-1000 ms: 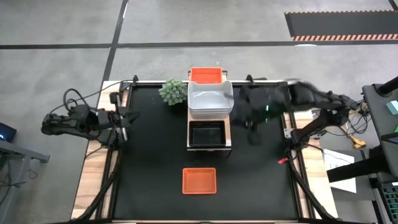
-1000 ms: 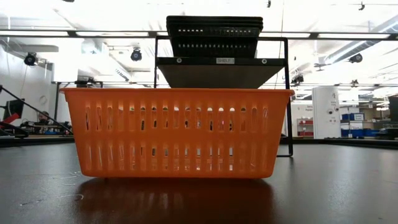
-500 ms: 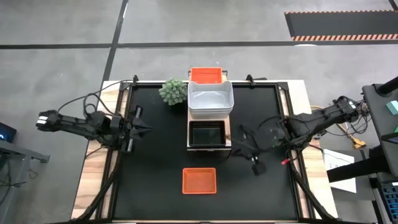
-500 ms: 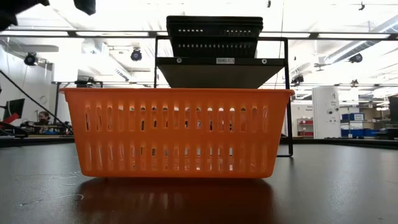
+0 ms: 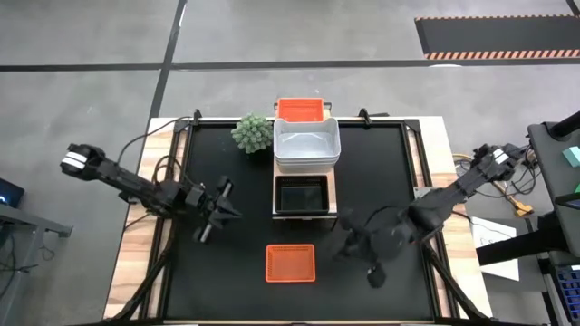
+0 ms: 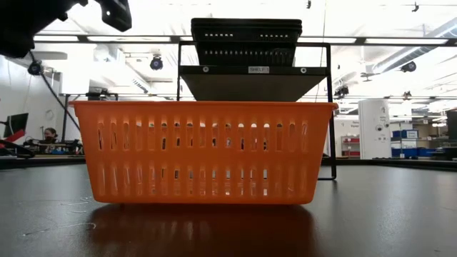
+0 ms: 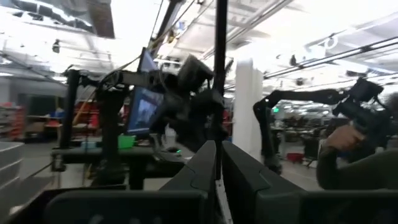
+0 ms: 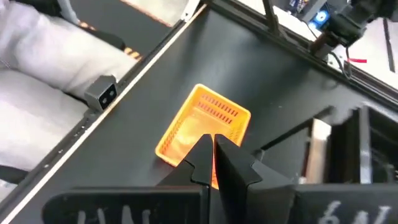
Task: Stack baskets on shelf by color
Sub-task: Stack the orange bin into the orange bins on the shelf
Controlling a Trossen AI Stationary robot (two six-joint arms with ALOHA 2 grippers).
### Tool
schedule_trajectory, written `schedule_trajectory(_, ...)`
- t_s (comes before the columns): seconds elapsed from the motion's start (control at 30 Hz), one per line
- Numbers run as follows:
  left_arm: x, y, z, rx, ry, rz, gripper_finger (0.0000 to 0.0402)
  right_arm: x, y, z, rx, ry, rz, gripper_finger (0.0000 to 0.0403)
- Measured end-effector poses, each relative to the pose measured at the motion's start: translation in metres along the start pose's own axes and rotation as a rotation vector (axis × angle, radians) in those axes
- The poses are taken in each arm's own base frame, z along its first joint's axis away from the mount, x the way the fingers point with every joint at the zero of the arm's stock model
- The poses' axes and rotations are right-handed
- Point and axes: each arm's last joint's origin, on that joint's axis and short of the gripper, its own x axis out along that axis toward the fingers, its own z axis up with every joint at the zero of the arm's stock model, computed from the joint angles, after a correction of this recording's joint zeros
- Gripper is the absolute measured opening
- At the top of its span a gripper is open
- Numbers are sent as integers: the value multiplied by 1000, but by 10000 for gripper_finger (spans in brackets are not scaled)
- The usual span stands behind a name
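Both arms have swung inward toward the loose orange basket (image 5: 290,263), left gripper (image 5: 220,210) and right gripper (image 5: 349,243) clenched empty.

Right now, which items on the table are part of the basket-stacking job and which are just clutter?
Job:
- orange basket on the table
- shelf
- orange basket on the shelf
- white baskets
- black baskets

Just lying about:
- spiky green plant, beside the shelf

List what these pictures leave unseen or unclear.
- Low view: the orange basket blocks the table behind it and the shelf legs.
- High view: right gripper is motion-blurred.
- High view: how many white baskets are stacked cannot be counted.
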Motion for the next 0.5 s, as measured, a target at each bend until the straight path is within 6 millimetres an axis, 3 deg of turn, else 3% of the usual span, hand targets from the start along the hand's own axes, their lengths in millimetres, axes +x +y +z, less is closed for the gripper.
schedule_trajectory(0.27, 14, -15, -17, -19, -57, -73, 10, 52, 47, -8, -72, 86, -49, 8)
schedule_trajectory(0.5, 34, -28, -27, -42, -78, -116, 10, 86, 64, -7, -51, 85, -90, 8)
